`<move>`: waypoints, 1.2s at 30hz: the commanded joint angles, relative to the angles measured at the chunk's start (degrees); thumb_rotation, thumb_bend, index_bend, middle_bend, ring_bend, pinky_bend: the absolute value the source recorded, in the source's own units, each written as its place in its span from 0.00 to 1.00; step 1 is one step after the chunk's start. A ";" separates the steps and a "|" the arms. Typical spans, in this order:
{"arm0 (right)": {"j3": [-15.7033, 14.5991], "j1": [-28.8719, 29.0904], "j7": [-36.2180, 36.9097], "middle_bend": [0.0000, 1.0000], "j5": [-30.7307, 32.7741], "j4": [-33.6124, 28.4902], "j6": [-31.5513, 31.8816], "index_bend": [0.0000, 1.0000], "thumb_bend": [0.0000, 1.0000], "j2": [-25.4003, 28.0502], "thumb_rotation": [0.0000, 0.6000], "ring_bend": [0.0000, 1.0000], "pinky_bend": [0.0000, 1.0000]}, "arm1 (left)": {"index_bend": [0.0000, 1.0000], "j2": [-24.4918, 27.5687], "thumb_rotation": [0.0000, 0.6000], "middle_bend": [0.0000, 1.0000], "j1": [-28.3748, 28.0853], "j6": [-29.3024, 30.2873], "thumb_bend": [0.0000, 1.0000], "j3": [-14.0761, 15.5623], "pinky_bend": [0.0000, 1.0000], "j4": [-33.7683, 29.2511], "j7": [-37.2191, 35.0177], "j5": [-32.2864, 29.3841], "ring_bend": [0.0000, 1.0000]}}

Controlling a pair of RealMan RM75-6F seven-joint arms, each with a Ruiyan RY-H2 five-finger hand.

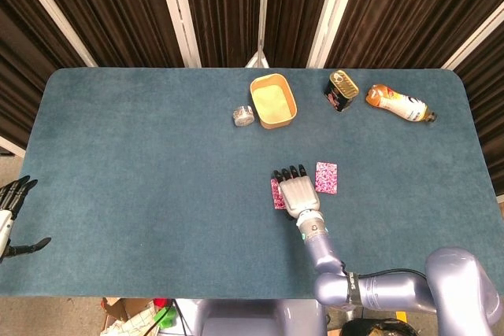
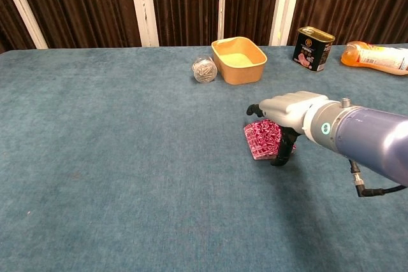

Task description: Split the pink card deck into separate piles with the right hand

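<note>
Two pink patterned card piles lie on the blue table (image 1: pixel 142 179). One pile (image 1: pixel 326 178) lies flat, just right of my right hand (image 1: pixel 297 192). The other stack (image 1: pixel 276 193) shows at the hand's left side. In the chest view this stack (image 2: pixel 260 139) sits on the cloth under my right hand (image 2: pixel 290 107), whose fingers stretch out above it while the thumb points down by its right edge. The forearm hides the right pile there. My left hand (image 1: pixel 12 206) hangs off the table's left edge, fingers spread, holding nothing.
At the back stand an orange bowl (image 1: pixel 273 101), a small silvery jar (image 1: pixel 243 116), a tin can (image 1: pixel 341 90) and an orange bottle (image 1: pixel 399 103) lying on its side. The table's near edge runs just behind my right forearm.
</note>
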 commanded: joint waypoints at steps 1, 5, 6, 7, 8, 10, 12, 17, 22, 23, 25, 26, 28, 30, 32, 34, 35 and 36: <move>-0.03 -0.11 0.34 0.25 0.00 0.34 -0.04 0.25 0.25 -0.02 1.00 0.00 0.00 | 0.00 0.03 1.00 0.00 -0.01 -0.02 0.00 0.02 0.00 0.03 -0.04 0.06 0.00; -0.07 -0.55 1.81 0.35 -1.44 1.38 0.10 0.42 0.25 -0.38 1.00 0.07 0.00 | 0.00 0.00 1.00 0.00 -0.02 0.00 0.00 0.03 0.00 0.08 -0.13 0.12 0.00; -0.11 -0.65 2.14 0.37 -1.83 1.54 0.11 0.45 0.25 -0.46 1.00 0.08 0.00 | 0.00 0.00 1.00 0.00 -0.02 0.00 0.00 0.04 0.00 0.07 -0.14 0.13 0.00; -0.22 -0.79 2.51 0.39 -2.41 1.77 0.14 0.47 0.25 -0.52 1.00 0.10 0.00 | 0.00 0.01 1.00 0.00 -0.02 -0.02 0.00 0.04 0.00 0.05 -0.15 0.13 0.00; -0.32 -0.87 2.69 0.40 -2.77 1.87 0.16 0.48 0.25 -0.54 1.00 0.10 0.00 | 0.00 0.02 1.00 0.00 -0.02 -0.05 0.00 0.05 0.00 0.04 -0.14 0.12 0.00; -0.54 -1.11 3.21 0.41 -3.80 1.98 0.25 0.49 0.25 -0.52 1.00 0.11 0.00 | 0.00 0.00 1.00 0.00 -0.03 -0.10 0.00 0.08 0.00 0.04 -0.06 0.09 0.00; -0.68 -1.31 3.52 0.41 -4.47 1.84 0.32 0.49 0.25 -0.31 1.00 0.11 0.00 | 0.00 0.01 1.00 0.00 -0.03 -0.09 0.00 0.06 0.00 0.01 -0.04 0.07 0.00; -0.51 -2.47 5.12 0.41 -7.32 -0.22 1.74 0.49 0.25 2.49 1.00 0.12 0.00 | 0.00 0.00 1.00 0.00 0.04 0.02 0.00 0.05 0.00 0.00 -0.04 0.04 0.00; -0.28 -3.57 5.56 0.41 -8.18 -2.17 2.87 0.49 0.25 6.24 1.00 0.12 0.00 | 0.00 -0.05 1.00 0.00 0.07 0.13 0.00 0.06 0.00 0.05 0.03 0.11 0.00; 0.28 -4.63 6.30 0.41 -7.29 -2.46 3.76 0.49 0.25 8.69 1.00 0.12 0.00 | 0.00 -0.12 1.00 0.00 0.10 0.26 0.00 0.01 0.00 0.09 0.32 0.07 0.00; 0.43 -5.34 7.15 0.41 -6.88 -3.14 2.95 0.49 0.25 11.00 1.00 0.12 0.00 | 0.00 -0.21 1.00 0.00 0.14 0.35 0.00 -0.03 0.00 0.00 0.53 0.00 0.00; 0.46 -5.56 7.41 0.41 -6.74 -3.09 2.76 0.49 0.25 11.58 1.00 0.12 0.00 | 0.00 -0.22 1.00 0.00 0.14 0.35 0.00 -0.04 0.00 -0.02 0.58 -0.03 0.00; 0.42 -6.15 8.06 0.41 -6.34 -2.68 2.30 0.49 0.25 12.83 1.00 0.12 0.00 | 0.00 -0.23 1.00 0.00 0.16 0.33 0.00 -0.04 0.00 -0.10 0.69 -0.11 0.00; 0.26 -6.72 8.66 0.41 -5.90 -2.00 1.77 0.49 0.25 13.78 1.00 0.12 0.00 | 0.00 -0.24 1.00 0.00 0.15 0.32 0.00 -0.07 0.00 -0.15 0.80 -0.17 0.00; -0.01 -7.37 9.33 0.41 -5.28 -0.97 1.06 0.49 0.25 14.59 1.00 0.12 0.00 | 0.00 -0.26 1.00 0.00 0.15 0.30 0.00 -0.07 0.00 -0.22 0.93 -0.20 0.00; -0.45 -8.08 9.93 0.41 -4.41 0.30 0.24 0.49 0.25 15.07 1.00 0.12 0.00 | 0.00 -0.28 1.00 0.00 0.14 0.29 0.00 -0.07 0.00 -0.27 1.06 -0.21 0.00; -0.69 -8.38 10.24 0.41 -4.09 0.97 -0.34 0.49 0.25 15.23 1.00 0.12 0.00 | 0.00 -0.30 1.00 0.00 0.15 0.31 0.00 -0.08 0.00 -0.30 1.15 -0.23 0.00; -0.92 -8.65 10.52 0.41 -3.80 1.56 -0.86 0.49 0.25 15.30 1.00 0.12 0.00 | 0.00 -0.33 1.00 0.00 0.17 0.34 0.00 -0.08 0.00 -0.30 1.22 -0.25 0.00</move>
